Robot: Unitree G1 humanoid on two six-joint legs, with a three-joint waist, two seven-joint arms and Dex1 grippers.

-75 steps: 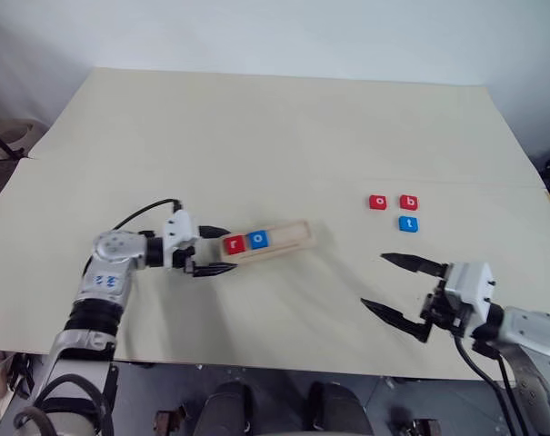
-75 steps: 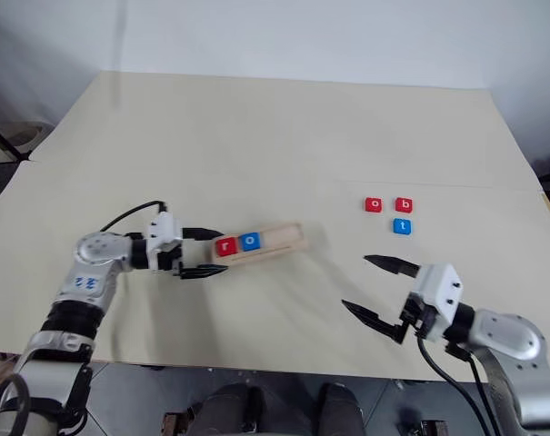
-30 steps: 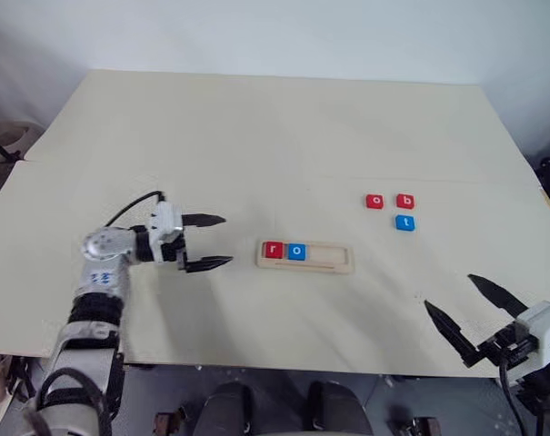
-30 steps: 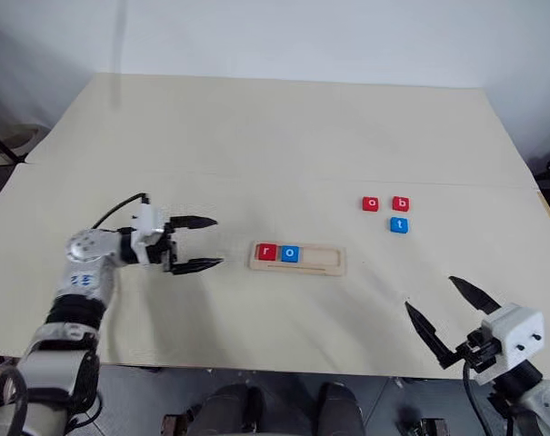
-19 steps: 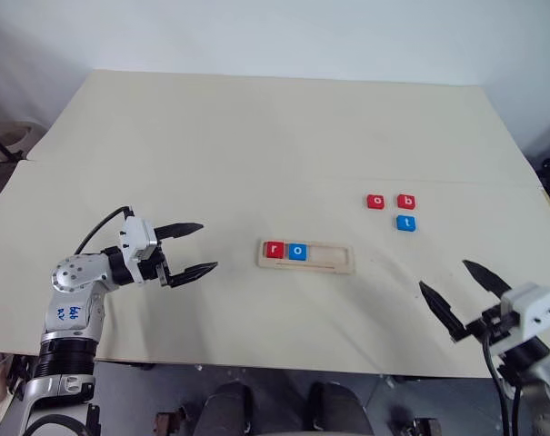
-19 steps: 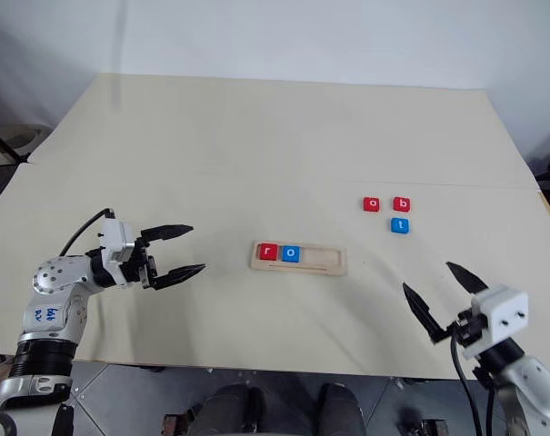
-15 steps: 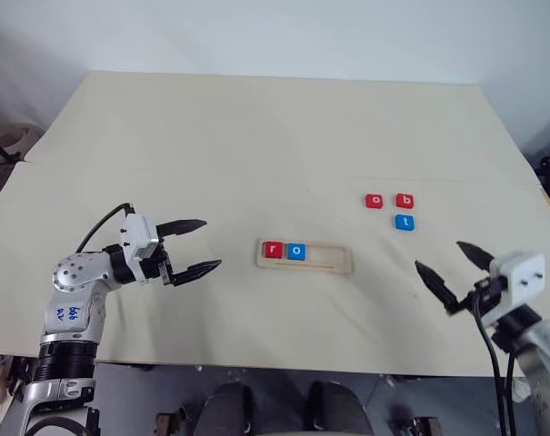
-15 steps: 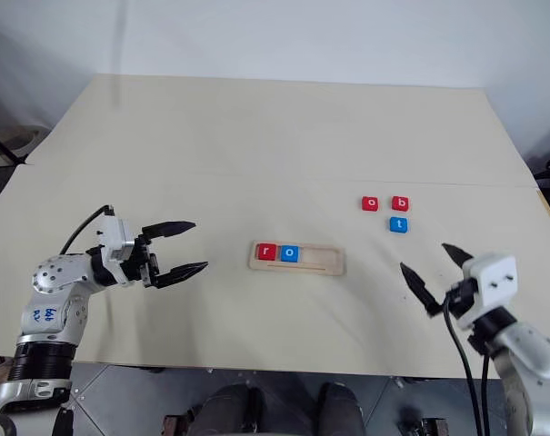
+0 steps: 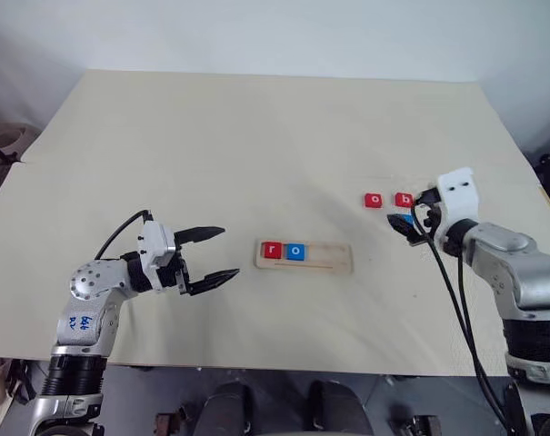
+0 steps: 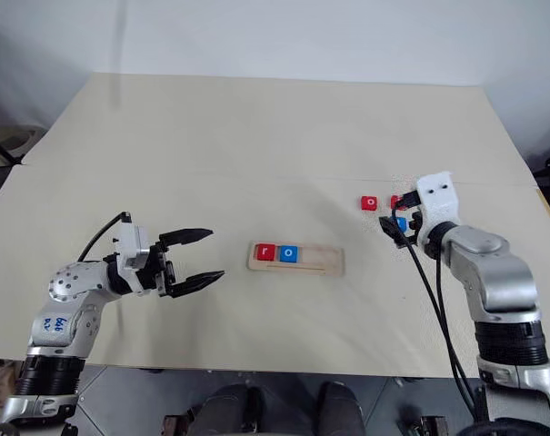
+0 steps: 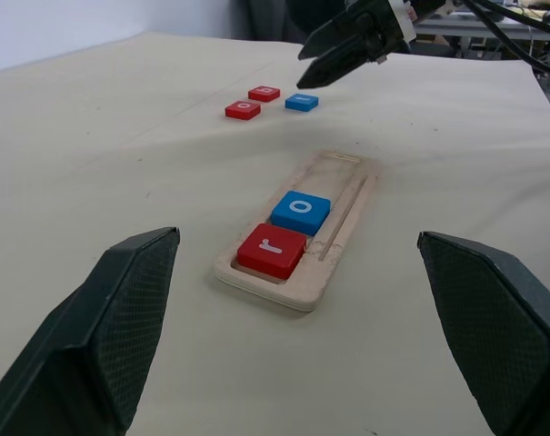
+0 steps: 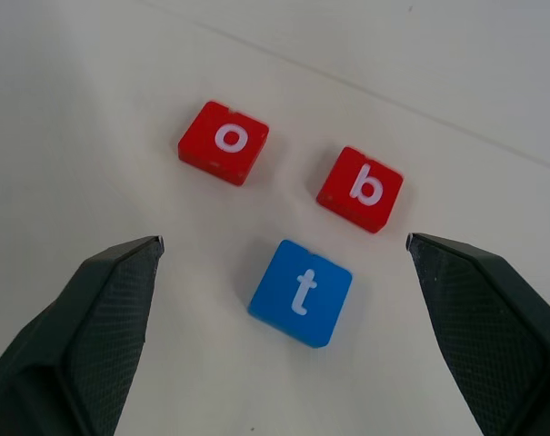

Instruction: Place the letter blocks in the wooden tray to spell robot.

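The wooden tray (image 9: 305,255) lies flat in the middle of the table (image 9: 256,136), with its long side running left to right; the red r block (image 9: 273,250) sits at its left end and the blue o block (image 9: 295,251) sits touching it on the right; the rest of the tray, three spots, is bare.

Three blocks wait on the table, well to the right of the tray; the red o block (image 12: 224,142) and the red b block (image 12: 360,188) lie side by side with a small gap, and the blue t block (image 12: 301,292) lies just in front of them, closer to the robot.

The right gripper (image 9: 409,218) hangs just over these three blocks, pointing forward and a bit down; its two black fingers (image 12: 84,327) are spread wide apart and hold nothing; in the right wrist view the blue t block lies straight between them, and the red b block lies a little past it, toward the right-hand finger.

The left gripper (image 9: 211,256) is off to the left of the tray, with a gap between them; its fingers are wide apart too and it holds nothing; it points sideways at the tray's left end.

The word needs b next, I think; the right arm is much nearer to the red b block, so it should reach a bit past the t to take it.
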